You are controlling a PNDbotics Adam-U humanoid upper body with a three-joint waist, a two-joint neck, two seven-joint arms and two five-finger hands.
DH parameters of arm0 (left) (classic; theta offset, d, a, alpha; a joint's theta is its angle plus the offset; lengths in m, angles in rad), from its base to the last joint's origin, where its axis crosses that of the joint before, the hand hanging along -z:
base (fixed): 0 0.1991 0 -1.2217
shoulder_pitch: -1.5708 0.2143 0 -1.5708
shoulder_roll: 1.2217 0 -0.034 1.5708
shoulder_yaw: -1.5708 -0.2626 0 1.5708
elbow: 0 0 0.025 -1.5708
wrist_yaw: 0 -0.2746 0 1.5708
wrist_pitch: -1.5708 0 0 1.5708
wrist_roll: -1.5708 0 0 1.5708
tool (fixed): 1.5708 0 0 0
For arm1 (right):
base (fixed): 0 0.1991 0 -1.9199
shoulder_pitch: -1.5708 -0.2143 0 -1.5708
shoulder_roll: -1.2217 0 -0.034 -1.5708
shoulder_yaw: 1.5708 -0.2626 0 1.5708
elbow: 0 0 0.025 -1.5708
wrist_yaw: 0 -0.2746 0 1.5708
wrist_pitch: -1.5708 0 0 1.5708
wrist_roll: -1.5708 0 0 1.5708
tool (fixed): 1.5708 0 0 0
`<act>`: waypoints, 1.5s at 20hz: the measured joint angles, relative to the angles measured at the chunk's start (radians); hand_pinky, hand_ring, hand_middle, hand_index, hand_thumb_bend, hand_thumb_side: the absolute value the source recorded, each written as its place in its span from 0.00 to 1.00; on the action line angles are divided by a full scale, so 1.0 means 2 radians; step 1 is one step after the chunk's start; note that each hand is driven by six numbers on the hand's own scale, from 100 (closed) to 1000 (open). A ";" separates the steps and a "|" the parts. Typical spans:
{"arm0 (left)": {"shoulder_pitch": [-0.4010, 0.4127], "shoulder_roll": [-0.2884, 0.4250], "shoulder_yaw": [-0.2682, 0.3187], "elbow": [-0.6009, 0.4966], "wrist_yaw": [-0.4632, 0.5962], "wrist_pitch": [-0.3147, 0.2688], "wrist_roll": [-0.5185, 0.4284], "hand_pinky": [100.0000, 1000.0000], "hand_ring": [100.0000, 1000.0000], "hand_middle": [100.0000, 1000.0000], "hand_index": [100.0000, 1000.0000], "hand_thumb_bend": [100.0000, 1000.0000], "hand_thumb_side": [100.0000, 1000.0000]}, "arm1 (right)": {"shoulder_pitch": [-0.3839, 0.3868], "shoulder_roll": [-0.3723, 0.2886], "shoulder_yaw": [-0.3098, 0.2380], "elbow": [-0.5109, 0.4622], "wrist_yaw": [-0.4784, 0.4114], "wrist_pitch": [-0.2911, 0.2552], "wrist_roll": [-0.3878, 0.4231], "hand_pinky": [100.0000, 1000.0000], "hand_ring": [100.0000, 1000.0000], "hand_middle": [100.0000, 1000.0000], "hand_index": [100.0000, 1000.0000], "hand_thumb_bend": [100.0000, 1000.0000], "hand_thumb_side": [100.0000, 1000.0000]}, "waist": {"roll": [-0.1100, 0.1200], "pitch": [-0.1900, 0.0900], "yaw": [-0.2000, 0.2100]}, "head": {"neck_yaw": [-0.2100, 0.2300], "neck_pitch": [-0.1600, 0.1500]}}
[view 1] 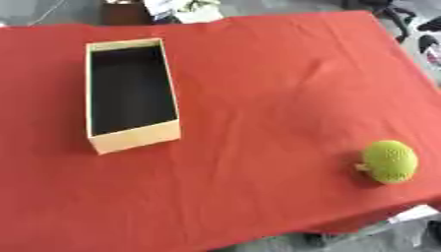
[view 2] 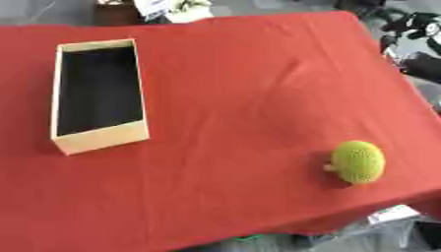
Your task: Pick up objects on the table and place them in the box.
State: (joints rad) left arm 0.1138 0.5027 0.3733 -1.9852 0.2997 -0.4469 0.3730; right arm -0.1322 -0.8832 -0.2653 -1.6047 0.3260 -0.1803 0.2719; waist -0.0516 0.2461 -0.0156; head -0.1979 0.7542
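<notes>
A desk [view 1: 258, 88] covered with a red cloth [view 1: 284, 113] fills most of both views. The cloth shows light creases across its middle and hangs over the near edge.

On the left part of the desk stands a box [view 1: 135, 138], long and narrow, with pale tan walls and a dark inside. It is open at the top, and nothing can be seen lying in it. Its long side runs away from the camera, slightly askew to the desk's edges.

The task's thing, a ball [view 1: 390, 161], lies on the cloth near the right front corner of the desk, well apart from the box. It is yellow-green with a bumpy or dotted skin, and a small pale stub sticks out at its left side. It casts a short shadow to its left.

Neither the left hand nor the right hand shows in either view, so whether they are released or clenched cannot be told.

Beyond the far edge lie some dark and white things, too blurred to make out.
</notes>
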 measured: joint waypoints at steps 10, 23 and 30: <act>0.006 0.000 0.002 0.000 -0.012 -0.006 0.005 0.51 0.60 0.68 0.61 0.04 0.65 | 0.005 -0.001 0.006 -0.013 -0.018 -0.014 0.071 0.86 0.93 0.85 0.86 0.00 0.71 | 0.000 0.009 -0.002 | 0.064 -0.020; 0.009 -0.005 0.003 0.000 -0.022 -0.006 0.006 0.51 0.60 0.68 0.61 0.04 0.65 | 0.004 -0.001 0.002 -0.017 -0.030 -0.009 0.178 0.89 0.96 0.88 0.89 0.00 0.61 | 0.002 0.015 -0.012 | 0.094 -0.029; 0.014 -0.008 0.003 0.000 -0.023 -0.005 0.006 0.51 0.60 0.68 0.61 0.04 0.65 | -0.001 -0.011 0.004 -0.017 -0.045 -0.004 0.233 0.89 0.96 0.89 0.89 0.00 0.61 | 0.001 0.012 -0.020 | 0.083 -0.022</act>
State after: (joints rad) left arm 0.1416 0.4862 0.3799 -1.9852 0.2543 -0.4571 0.3841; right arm -0.1343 -0.9046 -0.2581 -1.6391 0.2363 -0.1874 0.7388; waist -0.0498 0.2692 -0.0546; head -0.0319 0.7095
